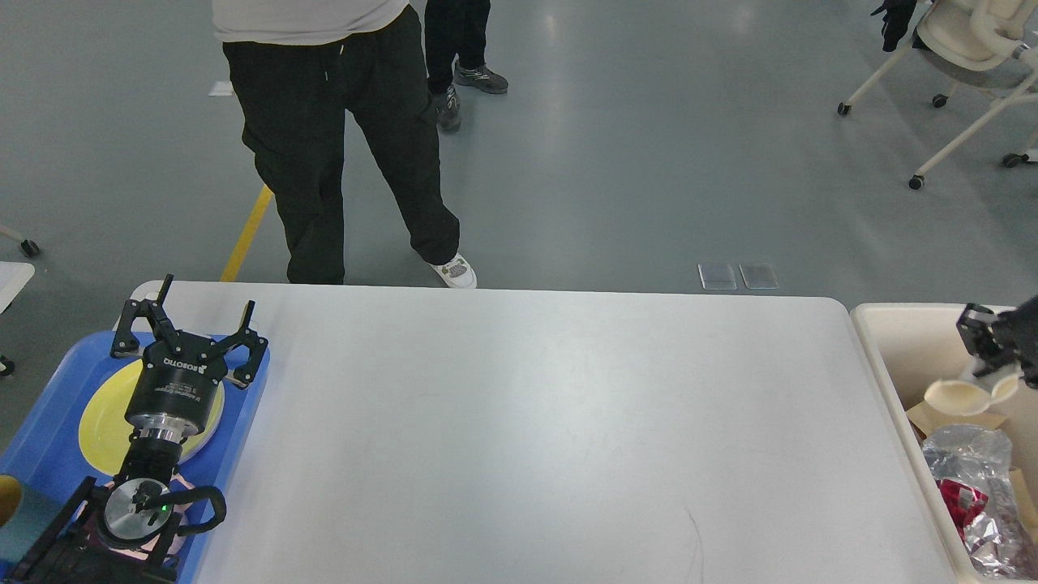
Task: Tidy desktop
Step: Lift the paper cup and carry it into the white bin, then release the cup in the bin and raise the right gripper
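Observation:
The white desktop (527, 422) fills the middle of the head view, with nothing lying on it. My left gripper (190, 324) hovers open over a yellow plate (101, 414) on the blue tray (49, 438) at the desktop's left end. At the far right edge, my right gripper (993, 349) is only partly in view. It is shut on a squashed cream paper cup (965, 396), which hangs over the inside of the cream bin (880, 341), past the desktop's right edge.
The bin holds a crumpled foil bag (973, 470), brown cardboard (932, 415) and a red wrapper (965, 499). A person in black trousers (324, 146) stands at the desktop's far edge. A wheeled chair (965, 40) stands at the back right.

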{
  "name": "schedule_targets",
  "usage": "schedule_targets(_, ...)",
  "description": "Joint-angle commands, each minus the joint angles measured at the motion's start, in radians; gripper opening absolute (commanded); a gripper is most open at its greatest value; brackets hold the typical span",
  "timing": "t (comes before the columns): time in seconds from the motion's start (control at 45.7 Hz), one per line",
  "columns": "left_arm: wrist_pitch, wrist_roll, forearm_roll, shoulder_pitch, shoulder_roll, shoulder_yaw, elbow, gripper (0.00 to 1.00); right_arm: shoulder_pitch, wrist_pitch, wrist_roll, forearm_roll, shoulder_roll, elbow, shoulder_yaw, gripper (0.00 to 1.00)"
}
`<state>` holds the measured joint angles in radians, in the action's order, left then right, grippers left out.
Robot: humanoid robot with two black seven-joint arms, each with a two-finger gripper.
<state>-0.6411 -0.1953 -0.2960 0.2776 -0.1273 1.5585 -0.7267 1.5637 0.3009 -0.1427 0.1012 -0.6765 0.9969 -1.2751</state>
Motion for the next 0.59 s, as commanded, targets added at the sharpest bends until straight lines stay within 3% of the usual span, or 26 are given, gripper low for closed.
schedule_targets(0.0, 0.0, -0.001, 0.0, 0.0, 0.0, 0.0, 0.001, 0.96, -0.344, -0.091, 0.002, -0.002, 0.011, -0.271, 0.144, 0.0)
schedule_targets(0.153, 0.0, 0.001, 0.0, 0.0, 0.0, 0.0, 0.0, 0.96, -0.7, -0.134, 0.003, 0.003, 0.142, -0.65, 0.264, 0.0)
schedule_targets(0.306, 0.0, 0.001, 0.0, 0.0, 0.0, 0.0, 0.001, 0.96, -0.942, -0.144, 0.003, 0.017, 0.282, -0.952, 0.289, 0.0)
schedule_targets(0.437, 0.0, 0.001, 0.0, 0.0, 0.0, 0.0, 0.001, 0.96, -1.025, -0.216, 0.002, 0.017, 0.337, -1.008, 0.289, 0.0)
schedule_targets(0.569, 0.0, -0.001, 0.0, 0.0, 0.0, 0.0, 0.001, 0.96, -1.033, -0.226, 0.0, 0.025, 0.342, -1.008, 0.307, 0.0)
